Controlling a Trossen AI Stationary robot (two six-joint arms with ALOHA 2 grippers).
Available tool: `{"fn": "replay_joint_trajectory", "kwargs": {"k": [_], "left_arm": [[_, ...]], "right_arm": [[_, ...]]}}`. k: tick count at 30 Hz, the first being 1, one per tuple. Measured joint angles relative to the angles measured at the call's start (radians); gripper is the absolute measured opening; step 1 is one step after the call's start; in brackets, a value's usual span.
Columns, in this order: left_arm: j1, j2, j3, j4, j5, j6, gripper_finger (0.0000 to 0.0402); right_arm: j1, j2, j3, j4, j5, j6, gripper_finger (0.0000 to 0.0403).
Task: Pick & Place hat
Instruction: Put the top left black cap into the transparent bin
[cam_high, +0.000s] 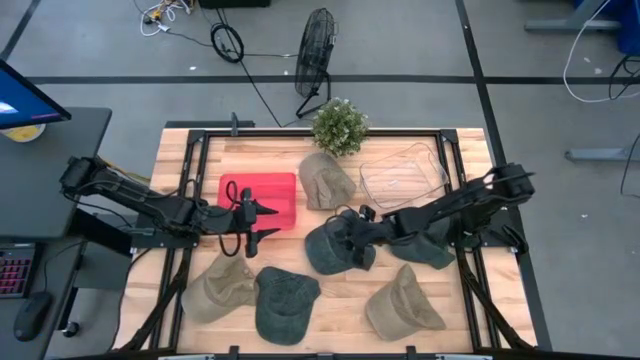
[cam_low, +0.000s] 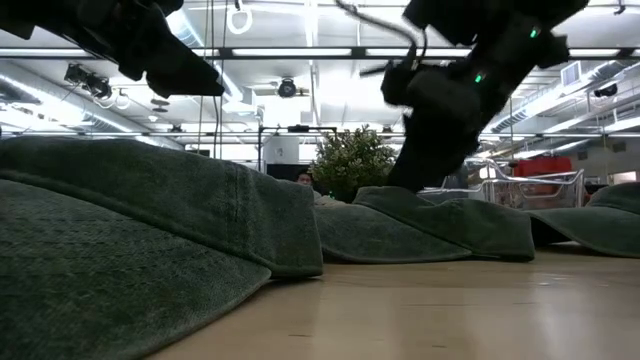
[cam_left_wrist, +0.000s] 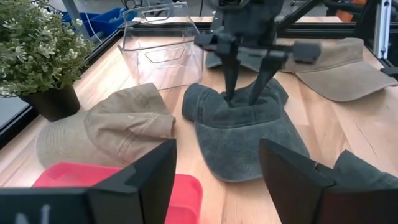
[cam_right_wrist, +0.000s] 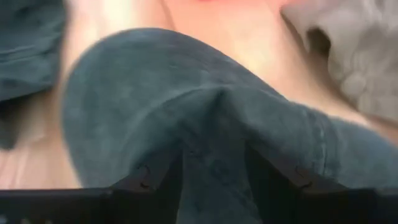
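1. While I watch the high view, the right gripper (cam_high: 352, 238) is down on the dark green fabric cap (cam_high: 330, 247) at the middle of the light wooden table (cam_high: 345, 290).
2. Its fingers (cam_left_wrist: 231, 74) are part open at the cap's crown; the brim lies flat on the wood.
3. The left gripper (cam_high: 262, 221) hangs over the edge of the red plastic tray (cam_high: 270, 190), fingers spread, gripping nothing.
4. A tan fabric cap (cam_high: 324, 180) lies just beside the tray, near the small potted green plant (cam_high: 339, 125).
5. A clear plastic bin (cam_high: 403, 175) stands beyond the right gripper.
6. I count 5 caps on the table, around the one at the right gripper.
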Motion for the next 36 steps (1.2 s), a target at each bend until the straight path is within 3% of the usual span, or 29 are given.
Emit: {"fn": "replay_joint_trajectory", "kwargs": {"k": [6,20,31,36], "left_arm": [[0.0,0.0,0.0,-0.003,0.0,0.001,0.0223],[0.0,0.0,0.0,-0.003,-0.003,0.0,0.0222],[0.0,0.0,0.0,-0.007,-0.003,-0.001,0.0222],[0.0,0.0,0.0,-0.009,-0.003,-0.001,0.0222]], "right_arm": [[-0.007,0.036,0.0,0.005,0.0,0.128,0.0174],[0.002,-0.07,0.029,0.015,-0.068,0.081,0.0149],[0.041,0.041,0.028,0.043,-0.078,0.153,0.0166],[0.043,0.055,0.028,0.034,-0.078,0.146,0.0145]]}}
